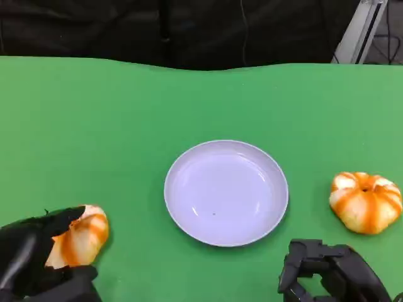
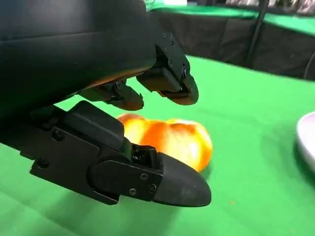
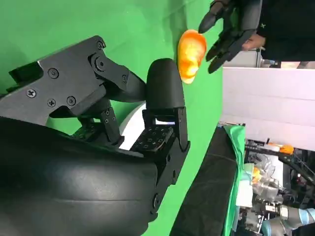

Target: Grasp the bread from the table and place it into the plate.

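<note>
Your left hand [image 1: 38, 255] sits at the bread [image 1: 80, 237], fingers [image 2: 170, 83] spread around it on the green tabletop [image 1: 94, 126]. Plate [image 1: 226, 192] centre. Second bread [image 1: 366, 201] right. Your right hand [image 1: 330, 274]: fingers curled, holding nothing.

The head view looks steeply down on the green tabletop [image 1: 113, 113] from above the near edge, facing a dark backdrop beyond the far edge. The left wrist view sits low and very close behind the left hand [image 2: 98, 123], looking across the tabletop at the bun [image 2: 172, 140] that the head view shows at its lower left. The right wrist view is turned on its side, close behind the right hand [image 3: 123, 128], facing across the tabletop to the same bun and left hand at the far side.
</note>
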